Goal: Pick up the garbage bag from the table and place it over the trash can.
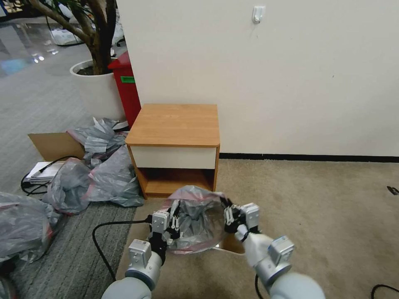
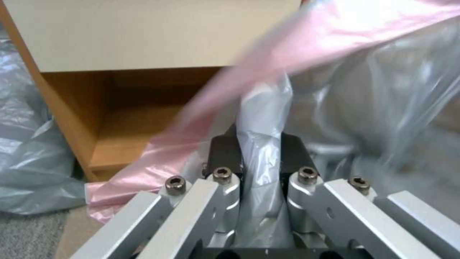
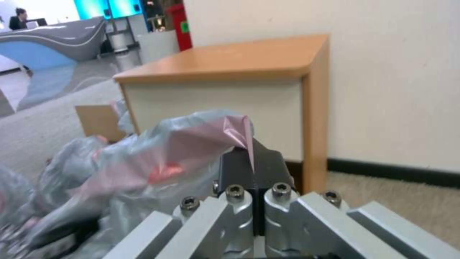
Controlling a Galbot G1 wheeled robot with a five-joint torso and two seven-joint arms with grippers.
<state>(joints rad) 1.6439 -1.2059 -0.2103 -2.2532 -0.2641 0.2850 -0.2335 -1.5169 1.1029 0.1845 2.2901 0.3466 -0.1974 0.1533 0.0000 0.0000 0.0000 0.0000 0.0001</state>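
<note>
Fingers of the left gripper (image 1: pixel 173 226) and right gripper (image 1: pixel 231 219) pinch opposite rims of the translucent grey, pink-banded garbage bag (image 1: pixel 199 220) before the orange-brown wooden table (image 1: pixel 174 124); the left wrist view shows a plastic fold clamped, the right wrist view pink rim nipped.

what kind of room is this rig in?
Likely an office lobby or open-plan workspace: a curved reception-style desk in the background, a potted tree in a round white planter, grey carpet, and a wooden nightstand against the wall.
</note>
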